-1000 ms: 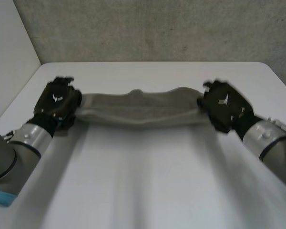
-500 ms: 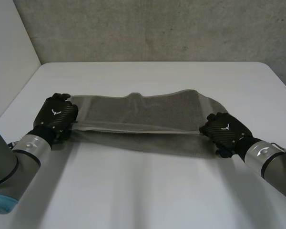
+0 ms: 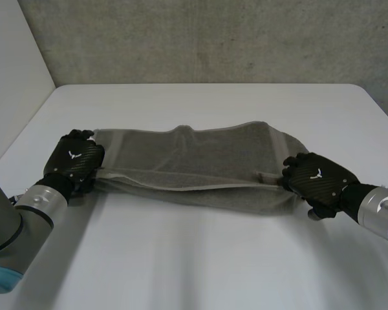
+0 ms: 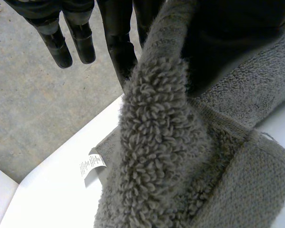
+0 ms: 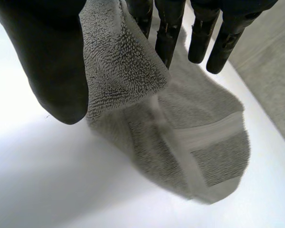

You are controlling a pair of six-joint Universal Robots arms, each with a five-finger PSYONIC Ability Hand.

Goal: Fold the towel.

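A grey towel (image 3: 194, 161) lies across the white table (image 3: 200, 258), doubled lengthwise with its pale border strip along the near side. At the towel's left end my left hand (image 3: 74, 161) grips it. In the left wrist view a thick fold of towel (image 4: 156, 142) is pinched between the fingers (image 4: 118, 47) and the thumb. My right hand (image 3: 317, 177) rests at the right end. In the right wrist view its fingers (image 5: 168, 33) are straight and spread. The towel's corner (image 5: 118, 57) leans against the thumb (image 5: 52, 61), and the rest of the towel (image 5: 194, 133) lies flat beyond.
A white care label (image 4: 91, 165) sticks out from the towel's edge near my left hand. Bare table stretches in front of the towel and behind it, up to a grey wall (image 3: 200, 39).
Both hands have brought the towel's lifted edge down and toward the near side, laying it over the lower layer. My right hand's fingers have opened out and it has slid a little rightward.
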